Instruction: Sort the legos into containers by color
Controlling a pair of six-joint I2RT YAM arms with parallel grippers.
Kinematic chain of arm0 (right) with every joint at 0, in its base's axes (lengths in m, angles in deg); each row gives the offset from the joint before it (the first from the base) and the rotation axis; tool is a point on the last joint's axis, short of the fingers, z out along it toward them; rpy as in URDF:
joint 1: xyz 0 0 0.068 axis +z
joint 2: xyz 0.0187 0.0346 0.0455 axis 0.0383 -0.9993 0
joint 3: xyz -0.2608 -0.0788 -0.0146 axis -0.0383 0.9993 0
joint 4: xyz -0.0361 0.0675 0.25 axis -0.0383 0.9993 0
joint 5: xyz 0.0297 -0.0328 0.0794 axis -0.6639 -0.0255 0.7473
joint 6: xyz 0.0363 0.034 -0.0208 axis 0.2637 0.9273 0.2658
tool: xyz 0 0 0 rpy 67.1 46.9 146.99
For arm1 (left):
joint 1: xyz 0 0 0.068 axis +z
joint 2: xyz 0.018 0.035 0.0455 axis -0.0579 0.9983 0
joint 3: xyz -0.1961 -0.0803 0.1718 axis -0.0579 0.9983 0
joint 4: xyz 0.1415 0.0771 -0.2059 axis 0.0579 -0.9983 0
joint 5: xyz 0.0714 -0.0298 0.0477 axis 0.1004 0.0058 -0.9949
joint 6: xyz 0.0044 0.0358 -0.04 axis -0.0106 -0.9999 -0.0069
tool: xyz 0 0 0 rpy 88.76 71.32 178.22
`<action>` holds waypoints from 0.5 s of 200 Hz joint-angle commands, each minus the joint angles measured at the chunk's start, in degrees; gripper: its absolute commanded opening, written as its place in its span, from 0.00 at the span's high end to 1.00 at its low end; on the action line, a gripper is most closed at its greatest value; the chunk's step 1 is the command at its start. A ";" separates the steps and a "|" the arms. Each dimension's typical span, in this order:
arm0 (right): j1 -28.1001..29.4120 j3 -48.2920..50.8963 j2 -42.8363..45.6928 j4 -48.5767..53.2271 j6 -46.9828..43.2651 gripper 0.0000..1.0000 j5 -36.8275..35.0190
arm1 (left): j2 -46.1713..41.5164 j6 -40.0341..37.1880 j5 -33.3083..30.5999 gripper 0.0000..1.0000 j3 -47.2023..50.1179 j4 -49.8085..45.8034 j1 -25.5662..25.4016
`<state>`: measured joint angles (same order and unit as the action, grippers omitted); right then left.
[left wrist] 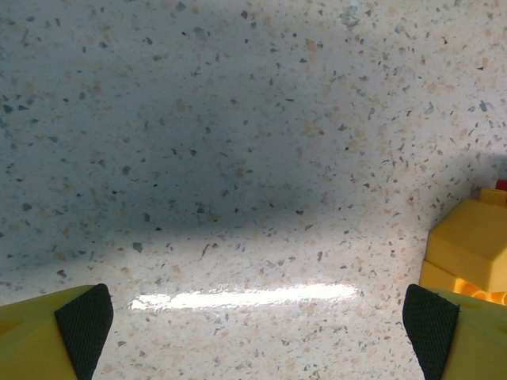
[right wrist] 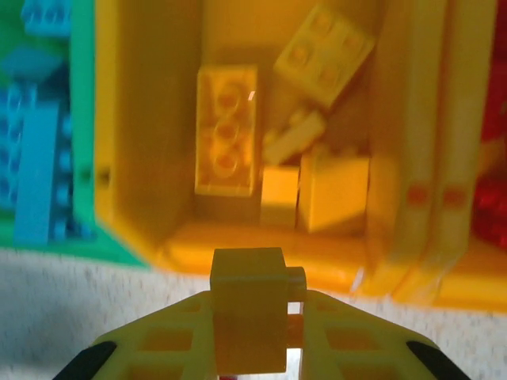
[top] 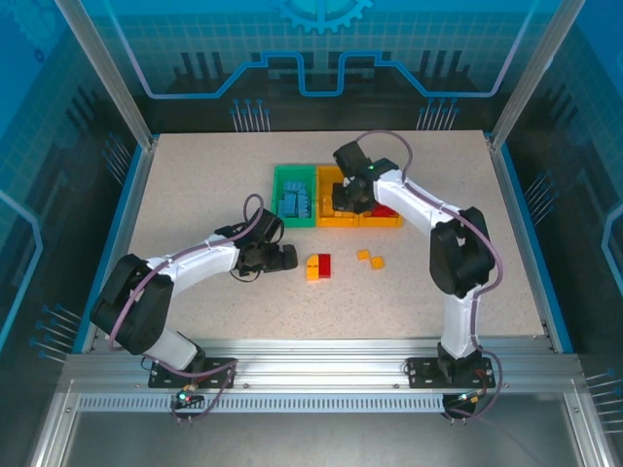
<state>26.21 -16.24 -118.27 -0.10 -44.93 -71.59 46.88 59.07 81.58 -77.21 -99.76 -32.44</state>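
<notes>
Right wrist view: right gripper [right wrist: 252, 348] is clenching a blocky yellow brick [right wrist: 247, 305] above the near rim of the yellow tray [right wrist: 127, 158]; left gripper [left wrist: 257, 324], released, is hovering low over the speckled table [left wrist: 238, 119].

A yellow-orange brick [left wrist: 474, 241] is cut off at the right edge. The blue bricks [right wrist: 36, 150] at upper left blur together.

Right hand [right wrist: 253, 352] clamped on yellow brick [right wrist: 247, 305] at near rim of yellow tray [right wrist: 127, 158] holding yellow bricks [right wrist: 227, 131]; blue bricks [right wrist: 36, 158] in green tray [right wrist: 83, 95] on the left.
</notes>
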 commanded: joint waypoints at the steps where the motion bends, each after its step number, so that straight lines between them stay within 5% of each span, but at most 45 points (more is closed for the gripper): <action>1: -0.45 -4.93 -6.05 4.22 1.52 0.76 3.62 | 1.24 1.30 2.08 0.01 -0.67 0.88 -0.64; 40: -1.83 -12.13 -12.05 7.52 3.08 0.68 3.04 | 3.27 0.81 2.75 0.01 -3.71 0.91 -2.32; 71: -1.58 -10.96 -9.91 7.04 2.91 0.32 3.59 | 5.38 0.08 2.30 0.01 -5.91 0.08 -3.99; 100: 0.42 -3.37 -3.08 5.21 2.17 0.26 1.08 | 5.85 1.18 2.05 0.01 -5.20 0.53 -4.16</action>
<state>25.27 -25.28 -126.64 4.05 -42.85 -68.16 51.78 59.05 82.98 -81.73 -99.01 -36.46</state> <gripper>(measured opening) 0.730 0.987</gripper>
